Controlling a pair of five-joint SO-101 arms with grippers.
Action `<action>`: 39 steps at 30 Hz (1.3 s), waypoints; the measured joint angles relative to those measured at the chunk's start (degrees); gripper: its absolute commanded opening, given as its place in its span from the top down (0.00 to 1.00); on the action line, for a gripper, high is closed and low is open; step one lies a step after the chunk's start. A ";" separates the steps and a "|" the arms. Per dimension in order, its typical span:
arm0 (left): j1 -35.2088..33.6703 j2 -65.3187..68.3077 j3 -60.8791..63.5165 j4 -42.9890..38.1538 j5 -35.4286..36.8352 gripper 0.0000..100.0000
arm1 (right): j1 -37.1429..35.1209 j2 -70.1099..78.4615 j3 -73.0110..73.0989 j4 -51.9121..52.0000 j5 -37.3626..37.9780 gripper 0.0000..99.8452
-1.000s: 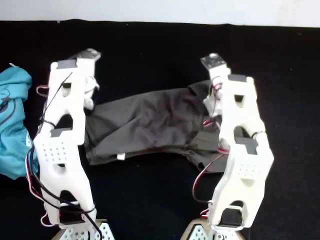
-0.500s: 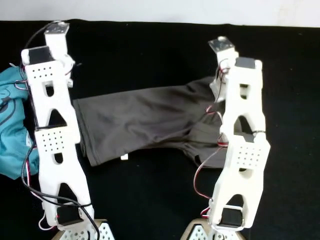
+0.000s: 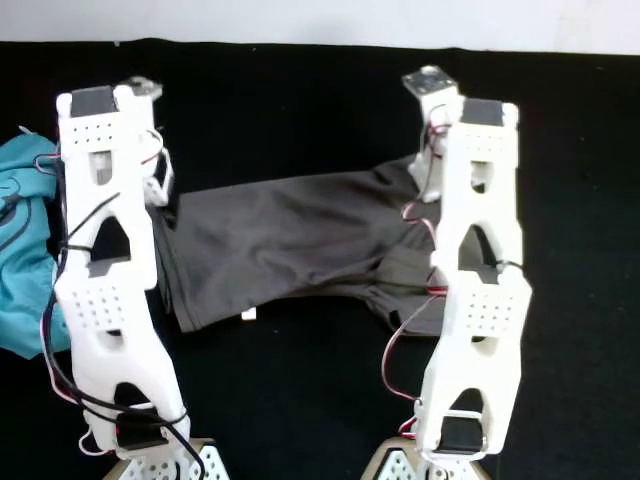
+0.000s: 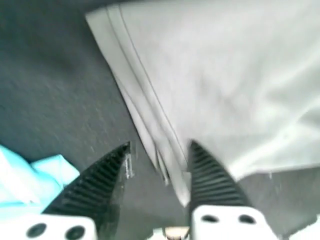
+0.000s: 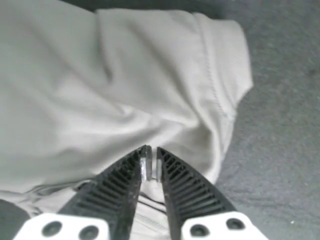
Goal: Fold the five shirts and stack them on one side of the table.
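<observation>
- Grey shirt [image 3: 290, 245]: lies spread on the black table [image 3: 300, 100] between the two arms, creased, with one sleeve bunched at the right arm's side.
- Left gripper [image 4: 157, 165]: claw wide, low over the shirt's hemmed edge, one finger [image 4: 212, 175] on the fabric and the other over bare table.
- Right gripper [image 5: 150, 162]: claw narrowed to a slit, empty, just above the grey shirt fabric near the sleeve.
- Teal shirt [image 3: 25, 250]: crumpled at the table's left edge, beside the left arm.
</observation>
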 measured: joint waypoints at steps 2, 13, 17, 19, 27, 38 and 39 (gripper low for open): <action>0.00 -0.62 3.25 -1.67 0.09 0.79 | -0.97 0.00 0.00 0.35 0.00 0.97; 0.35 3.96 4.48 -12.13 3.96 0.95 | -1.67 0.35 -0.09 1.32 0.00 0.97; 0.35 3.96 2.11 -12.22 4.22 0.98 | -1.67 0.35 -0.09 1.41 0.00 0.97; 0.35 3.96 0.88 -12.22 4.31 0.98 | -1.67 0.35 -0.09 1.41 0.00 0.97; 1.05 3.96 0.26 -12.22 4.31 0.90 | -1.93 0.44 -0.09 1.41 0.00 0.97; 1.49 3.96 0.26 -4.13 16.00 0.83 | -1.93 0.53 -0.09 1.67 0.00 0.97; 1.49 3.96 0.26 -3.78 17.76 0.83 | -1.93 0.53 -0.09 2.20 0.00 0.97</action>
